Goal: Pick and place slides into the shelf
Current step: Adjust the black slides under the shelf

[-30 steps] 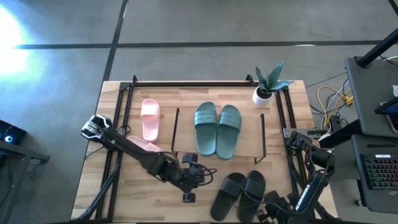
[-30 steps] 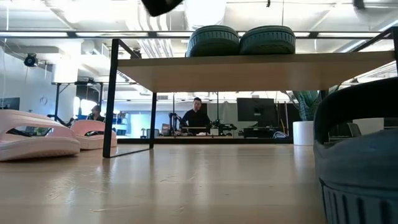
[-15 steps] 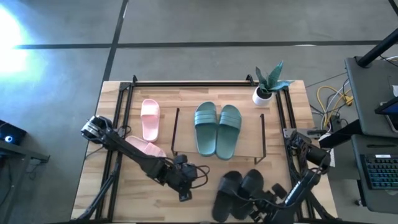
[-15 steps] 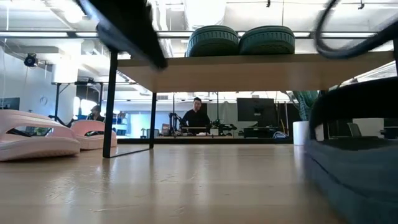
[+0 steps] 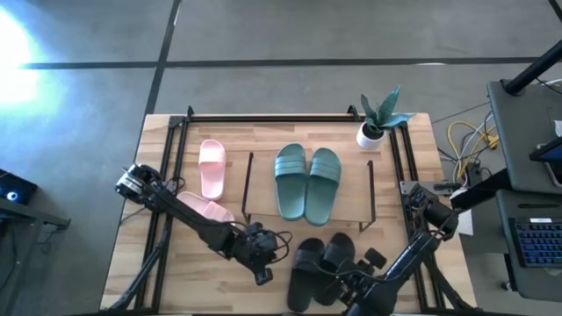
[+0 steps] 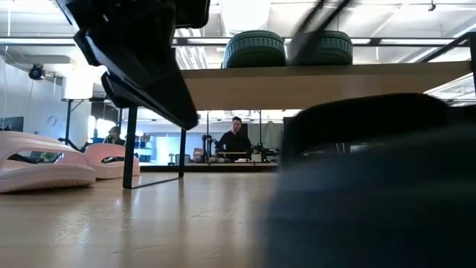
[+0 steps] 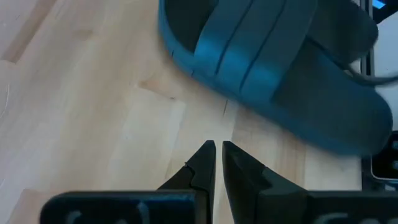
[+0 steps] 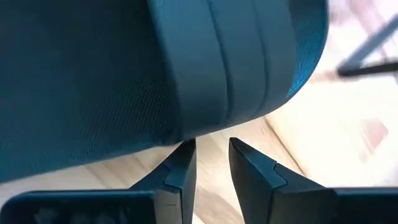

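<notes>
**Right gripper at the black slides, low centre of the table**

The right gripper [image 8: 211,158], fingers slightly apart and pinching nothing visible, sits against the black slides [image 5: 318,268] at lower centre of the high view. Just left, the left gripper [image 7: 217,158] hovers pressed shut, empty. Above them stands the shelf [image 5: 263,189] holding two green slides [image 5: 307,182]. Two pink slides [image 5: 211,171] lie at left.
</notes>
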